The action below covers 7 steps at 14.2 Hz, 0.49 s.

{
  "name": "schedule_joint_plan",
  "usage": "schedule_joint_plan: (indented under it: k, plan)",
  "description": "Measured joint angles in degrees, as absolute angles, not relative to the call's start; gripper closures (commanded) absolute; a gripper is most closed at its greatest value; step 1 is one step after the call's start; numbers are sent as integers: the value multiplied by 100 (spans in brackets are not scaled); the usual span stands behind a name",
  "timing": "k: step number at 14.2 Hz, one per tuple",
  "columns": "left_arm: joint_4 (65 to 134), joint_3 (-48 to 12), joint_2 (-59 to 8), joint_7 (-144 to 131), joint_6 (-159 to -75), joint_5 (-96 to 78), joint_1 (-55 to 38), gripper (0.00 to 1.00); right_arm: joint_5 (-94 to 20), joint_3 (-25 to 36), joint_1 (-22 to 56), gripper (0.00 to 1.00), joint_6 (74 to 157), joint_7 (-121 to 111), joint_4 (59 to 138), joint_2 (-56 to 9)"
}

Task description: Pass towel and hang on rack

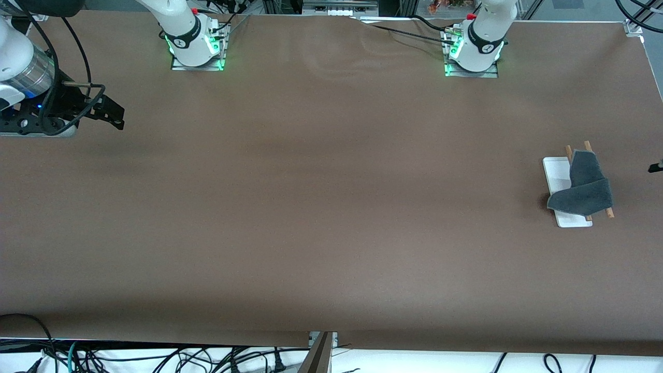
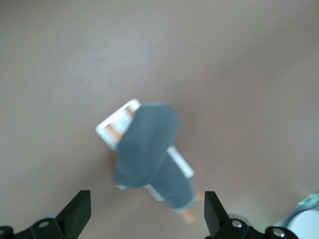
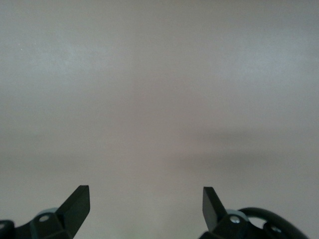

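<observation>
The towel (image 1: 584, 186) lies draped over the rack's brown rods (image 1: 588, 145), dark grey face up, no pink showing. The rack's white base (image 1: 556, 174) stands at the left arm's end of the table. In the left wrist view the towel (image 2: 149, 144) covers most of the rack (image 2: 113, 124). My left gripper (image 2: 147, 211) is open and empty, up in the air over the table beside the rack; only a dark tip of it (image 1: 656, 167) shows in the front view. My right gripper (image 1: 113, 117) is open and empty (image 3: 144, 204) over bare table at the right arm's end.
The brown table cover (image 1: 331, 207) is bare between the two arm bases (image 1: 197, 49) (image 1: 474, 54) and the front edge. Loose cables (image 1: 155, 357) hang below the front edge. The rack stands close to the table's end edge.
</observation>
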<state>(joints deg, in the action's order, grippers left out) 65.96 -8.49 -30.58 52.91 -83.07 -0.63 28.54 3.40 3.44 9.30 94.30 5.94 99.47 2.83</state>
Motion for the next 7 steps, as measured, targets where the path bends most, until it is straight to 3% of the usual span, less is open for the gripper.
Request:
schedule_joint_plan:
  k: [7]
  plan:
    - [6935,-825,-2252,2027,-7695,137,1169,0,340,345,914,0,9352,593,9928,280]
